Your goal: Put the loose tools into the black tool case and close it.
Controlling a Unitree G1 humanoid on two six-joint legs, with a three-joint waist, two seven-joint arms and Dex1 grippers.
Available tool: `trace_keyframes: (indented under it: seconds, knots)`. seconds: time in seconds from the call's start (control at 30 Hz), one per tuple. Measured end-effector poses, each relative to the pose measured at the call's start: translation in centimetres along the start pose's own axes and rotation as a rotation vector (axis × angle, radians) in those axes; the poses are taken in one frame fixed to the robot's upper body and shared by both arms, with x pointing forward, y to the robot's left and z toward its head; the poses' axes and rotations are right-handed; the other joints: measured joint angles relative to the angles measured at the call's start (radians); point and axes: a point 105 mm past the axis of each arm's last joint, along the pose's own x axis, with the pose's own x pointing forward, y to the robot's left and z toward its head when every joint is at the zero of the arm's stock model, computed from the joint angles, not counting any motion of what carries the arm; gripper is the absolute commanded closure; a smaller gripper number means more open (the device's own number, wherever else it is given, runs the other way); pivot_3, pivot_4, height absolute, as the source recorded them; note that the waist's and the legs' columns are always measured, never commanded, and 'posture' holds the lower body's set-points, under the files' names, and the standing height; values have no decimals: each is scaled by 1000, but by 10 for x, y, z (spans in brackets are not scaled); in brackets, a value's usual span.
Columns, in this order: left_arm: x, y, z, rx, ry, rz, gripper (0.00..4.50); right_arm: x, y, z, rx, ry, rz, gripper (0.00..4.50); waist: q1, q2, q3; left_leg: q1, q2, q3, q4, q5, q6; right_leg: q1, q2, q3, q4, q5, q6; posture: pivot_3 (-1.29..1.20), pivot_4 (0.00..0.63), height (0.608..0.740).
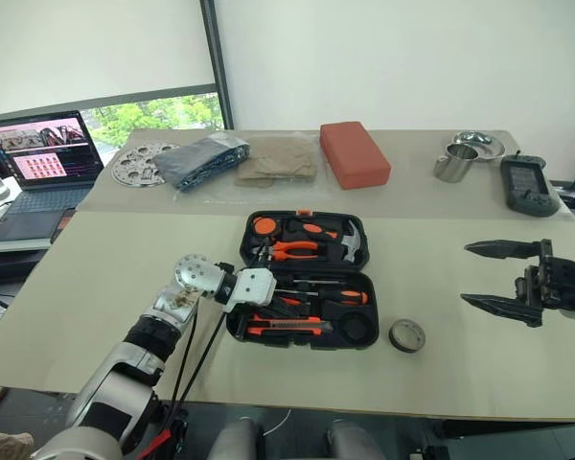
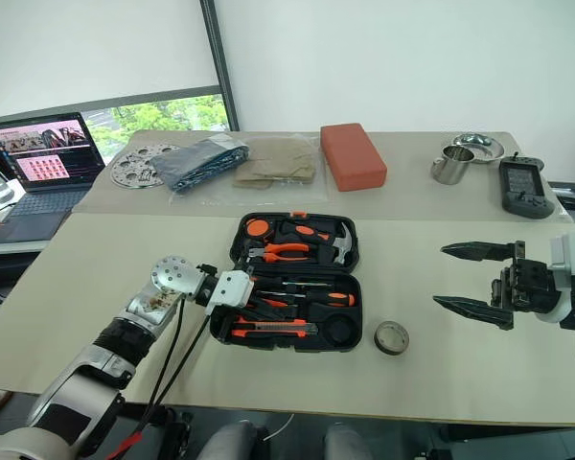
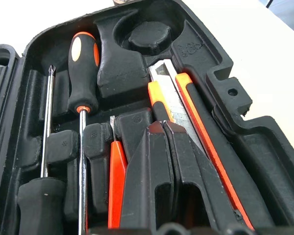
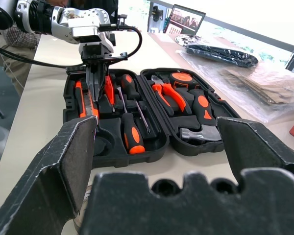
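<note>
Black tool case (image 1: 359, 230): moulded matte plastic clamshell, rounded corners, lying open flat on the beige table (image 1: 125, 287). The far half holds the orange-handled pliers (image 1: 295, 248) and a steel-headed hammer (image 1: 350, 244). In the near half, two long screwdrivers (image 3: 82, 73) with black-and-orange handles and thin steel shafts sit in their slots. The utility knife (image 1: 286, 329), orange and black with a bare metal blade strip, lies along the near edge. A small orange screwdriver (image 3: 116, 181) sits just beside the left gripper's fingertips.

Left gripper (image 3: 162, 126): its two black fingers are pressed together, nothing between them, tips down in the near half of the case, between the orange screwdriver and the knife. The round moulded well (image 3: 148, 35) ahead of the tips holds nothing.

Tape roll (image 1: 406, 335): small dark grey ring, flat on the table just outside the case's near right corner, between the case and the right gripper.

Right gripper (image 1: 484, 275): fingers spread wide, empty, held above the table well to the right of the case.
</note>
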Motion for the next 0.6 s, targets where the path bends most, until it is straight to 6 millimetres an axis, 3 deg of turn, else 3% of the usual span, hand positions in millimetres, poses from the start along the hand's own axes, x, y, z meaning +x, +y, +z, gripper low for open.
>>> trace_keyframes:
  seconds: [0.23, 0.33, 0.47, 0.6]
  knots:
    - [-5, 6, 6, -87, -27, 54, 4432, 1, 12, -6, 52, 72, 53, 0, 0, 0, 0, -2, 0, -1, 1, 0, 0, -4, 0, -1, 0, 0, 0, 0, 150, 740]
    - [-19, 9, 8, -149, -19, 100, 4432, 5, 25, -12, 89, 126, 105, 0, -5, 0, 0, -9, 1, -2, 1, 0, 0, -13, 2, -1, 2, 0, 0, 0, 150, 740]
    - [-40, 14, 30, -173, -65, 142, 4432, 15, 35, -13, 67, 187, 165, 0, -11, 0, 0, -14, 1, -4, 0, 0, 1, -15, 3, -3, 2, 0, 0, 0, 150, 740]
    - [-68, 9, 55, -210, -92, 136, 2849, 32, 54, -22, 29, 292, 260, 0, -12, 1, 0, -14, 0, -5, 1, 0, 0, -20, 3, -3, 3, 0, 1, 0, 150, 740]
